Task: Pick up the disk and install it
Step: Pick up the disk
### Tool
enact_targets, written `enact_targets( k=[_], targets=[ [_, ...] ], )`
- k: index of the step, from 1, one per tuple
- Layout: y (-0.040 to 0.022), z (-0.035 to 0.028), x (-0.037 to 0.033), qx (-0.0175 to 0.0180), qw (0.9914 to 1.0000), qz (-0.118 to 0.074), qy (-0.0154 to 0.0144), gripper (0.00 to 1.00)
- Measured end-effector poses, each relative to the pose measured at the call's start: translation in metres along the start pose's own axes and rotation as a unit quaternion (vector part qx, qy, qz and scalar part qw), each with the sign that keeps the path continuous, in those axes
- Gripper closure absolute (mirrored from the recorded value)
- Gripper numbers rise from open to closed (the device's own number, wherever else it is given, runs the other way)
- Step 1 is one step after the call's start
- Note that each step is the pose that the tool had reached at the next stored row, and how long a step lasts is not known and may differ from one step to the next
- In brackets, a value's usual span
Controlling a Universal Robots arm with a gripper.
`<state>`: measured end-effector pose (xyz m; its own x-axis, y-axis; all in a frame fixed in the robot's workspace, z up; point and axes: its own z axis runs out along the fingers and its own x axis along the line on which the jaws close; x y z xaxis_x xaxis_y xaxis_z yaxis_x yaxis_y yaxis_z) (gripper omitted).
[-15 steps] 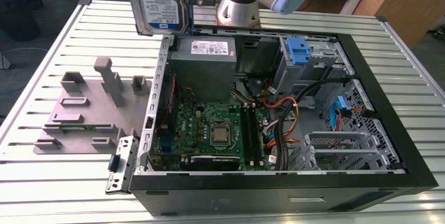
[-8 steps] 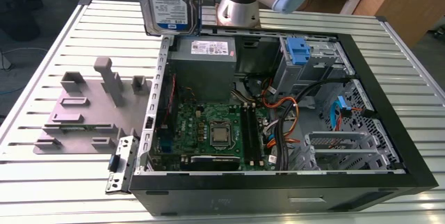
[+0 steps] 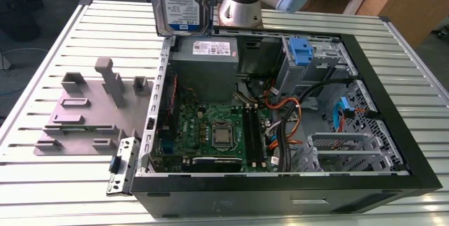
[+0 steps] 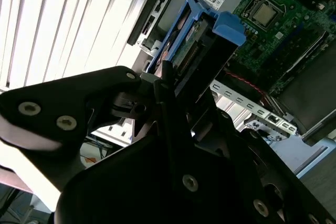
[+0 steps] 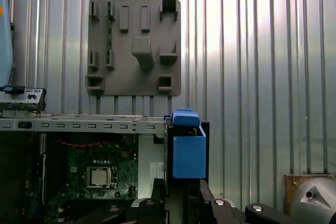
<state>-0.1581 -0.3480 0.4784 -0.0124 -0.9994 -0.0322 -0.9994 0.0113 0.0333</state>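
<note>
The disk (image 3: 184, 2) hangs upright in the air above the back left corner of the open computer case (image 3: 281, 194), its white-and-blue label facing the exterior view. In the second wrist view my gripper (image 4: 176, 80) is shut on the disk (image 4: 197, 43), whose blue rails and handle point down toward the case. In the first wrist view the disk's blue handle (image 5: 188, 150) juts out beyond the black gripper (image 5: 178, 195), over the case's edge.
Inside the case lie the grey power-supply box (image 3: 210, 65), the motherboard (image 3: 210, 131), an upright blue latch (image 3: 299, 52) and a metal drive cage (image 3: 350, 147). A grey fixture plate (image 3: 84, 115) sits on the slatted table (image 3: 42, 184). The arm's base (image 3: 242, 5) stands behind the case.
</note>
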Motion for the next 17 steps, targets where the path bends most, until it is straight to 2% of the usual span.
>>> enact_targets(
  k=[17],
  targets=[
    [-0.0437,-0.0008,-0.0005,0.0000,1.00000,0.000,-0.0001,0.65]
  ],
)
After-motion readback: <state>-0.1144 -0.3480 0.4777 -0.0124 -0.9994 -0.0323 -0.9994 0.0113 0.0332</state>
